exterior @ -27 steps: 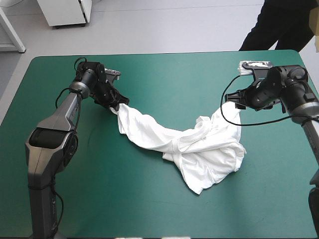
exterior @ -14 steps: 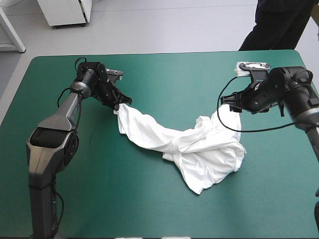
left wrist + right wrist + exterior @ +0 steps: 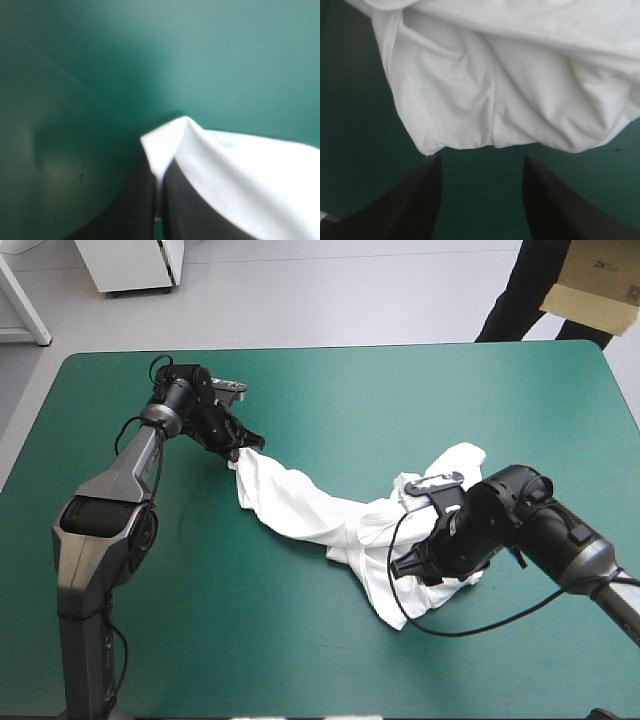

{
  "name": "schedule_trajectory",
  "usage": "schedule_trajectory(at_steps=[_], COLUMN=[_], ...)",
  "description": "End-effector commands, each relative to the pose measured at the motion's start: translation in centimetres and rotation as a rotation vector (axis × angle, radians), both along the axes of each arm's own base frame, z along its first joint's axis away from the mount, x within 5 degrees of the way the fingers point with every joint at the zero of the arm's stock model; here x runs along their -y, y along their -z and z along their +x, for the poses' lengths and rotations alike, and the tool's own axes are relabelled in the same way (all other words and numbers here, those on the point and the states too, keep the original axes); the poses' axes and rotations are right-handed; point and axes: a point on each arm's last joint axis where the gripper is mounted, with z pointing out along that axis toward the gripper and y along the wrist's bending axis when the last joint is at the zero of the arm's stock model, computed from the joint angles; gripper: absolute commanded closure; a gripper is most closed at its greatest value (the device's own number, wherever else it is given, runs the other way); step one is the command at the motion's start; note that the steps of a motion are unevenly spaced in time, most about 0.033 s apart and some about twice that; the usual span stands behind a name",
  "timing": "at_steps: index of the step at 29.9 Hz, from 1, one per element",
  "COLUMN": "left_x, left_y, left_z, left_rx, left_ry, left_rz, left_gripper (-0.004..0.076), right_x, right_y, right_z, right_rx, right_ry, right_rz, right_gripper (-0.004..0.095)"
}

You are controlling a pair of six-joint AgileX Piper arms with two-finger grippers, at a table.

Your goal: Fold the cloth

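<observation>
Left gripper (image 3: 237, 447) clamped on T-shirt (image 3: 320, 515) corner; right gripper (image 3: 481, 164) spread, empty, loose edge just ahead; T-shirt runs far-left to near-right

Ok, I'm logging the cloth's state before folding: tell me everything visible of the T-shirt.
The T-shirt is white, thin soft-looking fabric, crumpled and unfolded. It lies on the teal-green table as a narrow strip running from the left gripper, which is shut on one corner, across to a wider wrinkled heap on the right. The right gripper is open above that heap's near edge, its fingers over bare cover, not gripping it. One flap points toward the table's far edge.
</observation>
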Motion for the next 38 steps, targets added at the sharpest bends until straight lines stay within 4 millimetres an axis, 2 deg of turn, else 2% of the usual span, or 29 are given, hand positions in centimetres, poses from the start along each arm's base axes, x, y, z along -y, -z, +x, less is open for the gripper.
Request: schedule_trajectory(at_steps=[1, 8, 14, 24, 32, 35, 37, 38], left_x=[0.3, 0.3, 0.5, 0.6, 0.6, 0.6, 0.6, 0.6], left_y=[-2.6, -2.6, -2.6, -2.7, -2.7, -2.7, -2.7, -2.7], left_z=[-0.2, -0.2, -0.3, -0.2, -0.2, -0.2, -0.2, -0.2], left_rx=[0.064, 0.064, 0.055, 0.069, 0.073, 0.073, 0.073, 0.072], left_ry=[-0.005, -0.006, -0.007, -0.01, -0.012, -0.012, -0.012, -0.011], left_rz=[-0.038, -0.047, -0.064, -0.076, -0.081, -0.081, -0.081, -0.081], left_gripper=[0.0746, 0.0746, 0.0746, 0.0746, 0.0746, 0.0746, 0.0746, 0.0746], right_x=[-1.0, -4.3, -6.1, -5.6, -6.3, -6.6, -6.7, -6.7], right_y=[-0.3, 1.6, 3.7, 7.5, 10.1, 11.6, 12.1, 12.2], right_z=[-1.4, -2.6, -2.2, -2.7, -2.0, -1.9, -1.8, -1.8], right_rx=[0.061, 0.097, 0.058, 0.022, -0.005, -0.063, -0.087, -0.088], right_ry=[-0.043, -0.153, -0.193, -0.185, -0.177, -0.17, -0.17, -0.17], right_rz=[0.061, 0.055, 0.018, -0.014, -0.036, -0.071, -0.09, -0.093], right_gripper=[0.0443, 0.0443, 0.0442, 0.0441, 0.0453, 0.0538, 0.0659, 0.0757])
